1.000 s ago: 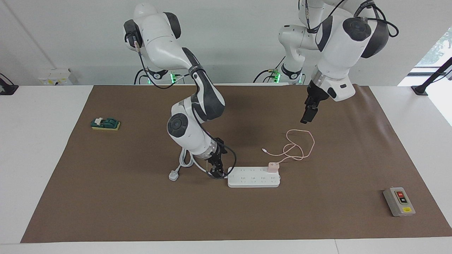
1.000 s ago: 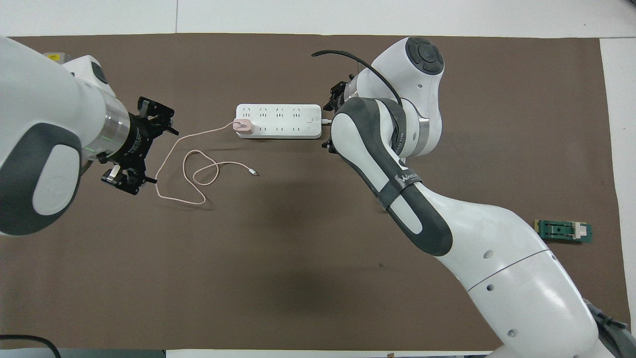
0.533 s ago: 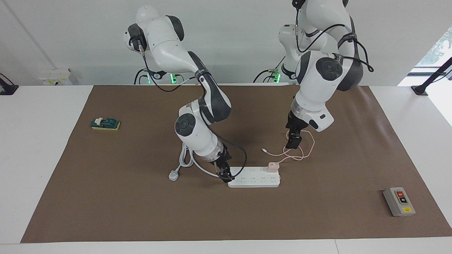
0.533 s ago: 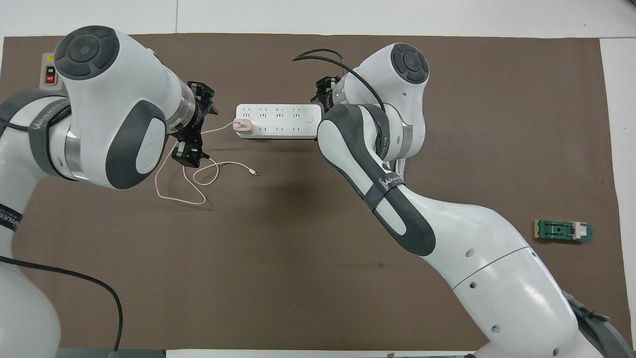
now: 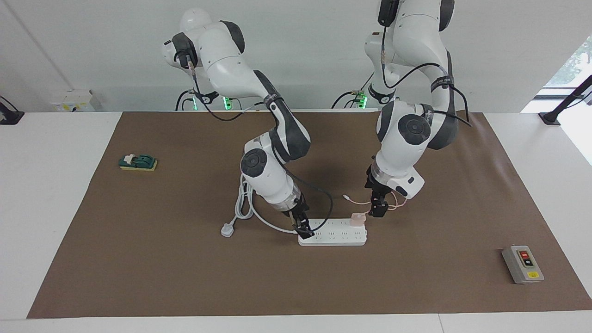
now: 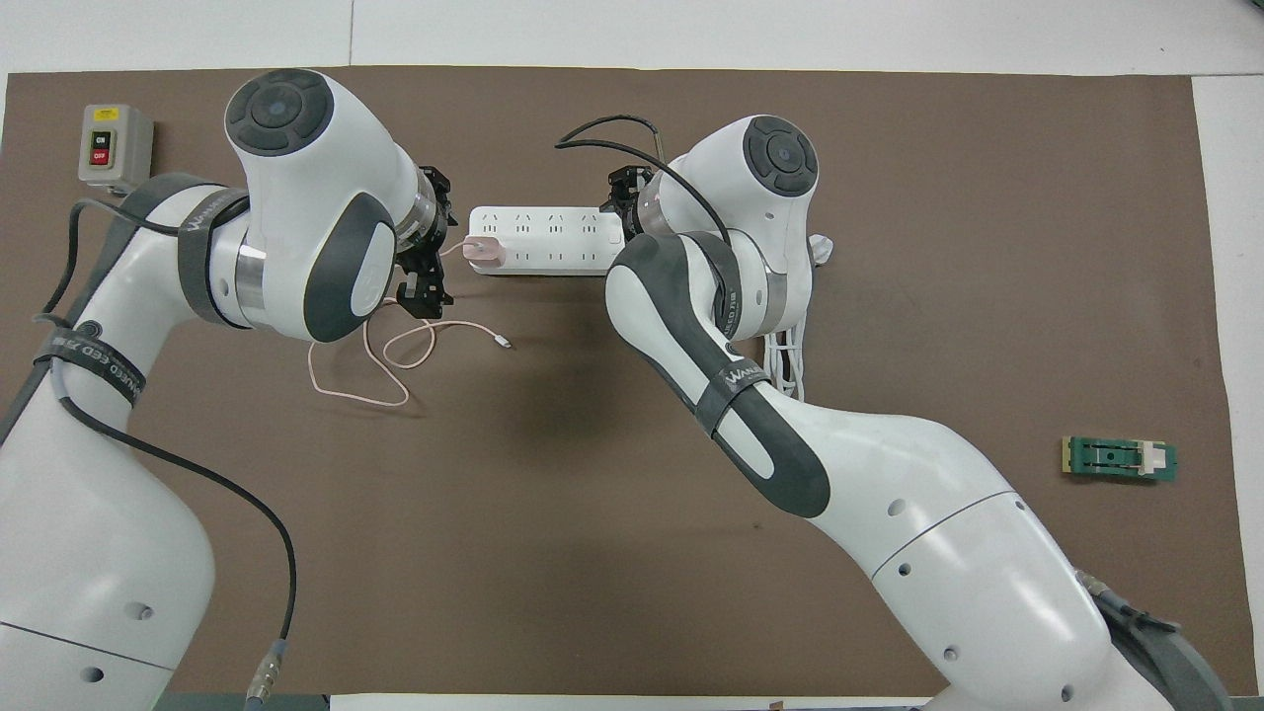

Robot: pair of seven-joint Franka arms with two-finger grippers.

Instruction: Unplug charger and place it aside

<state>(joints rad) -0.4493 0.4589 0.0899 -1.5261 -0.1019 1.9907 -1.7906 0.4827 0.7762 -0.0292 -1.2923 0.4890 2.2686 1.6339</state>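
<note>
**Item 1. Green switch block (image 5: 138,162).** It lies on the brown mat (image 5: 185,277), well apart from both grippers, toward the right arm's end of the table. It has no part in the task.

**Item 2. Power strip cord and plug (image 5: 227,230).** The thick white cord is coiled beside the right arm's wrist. The plug lies loose on the mat, near the right gripper.

**Item 3. Right gripper (image 5: 304,229).** It is low, at the cord end of the power strip (image 5: 333,233), and appears to touch that end. Grip state: cannot tell. Judged role: steadying the strip for the pull.

**Item 4. Charger (image 5: 357,218).** It is seated upright in the socket at the end of the strip farthest from the right gripper, just beside the left gripper. It is not yet unplugged.

**Item 5. Left gripper (image 5: 378,208).** It is low and just beside the charger, with its jaws spread wide, and the overhead view shows the opening facing the cube. It holds nothing and is not yet around the charger.

**Item 6. Pink cable (image 5: 393,203).** It is looped slack on the mat under and beside the left gripper.

**Item 7. Grey button box (image 5: 522,264).** It sits well apart from the left gripper, toward the left arm's end.

**Progress, as judged.** The approach is nearly complete. Closing on the charger, pulling it out and setting it aside all remain.
</note>
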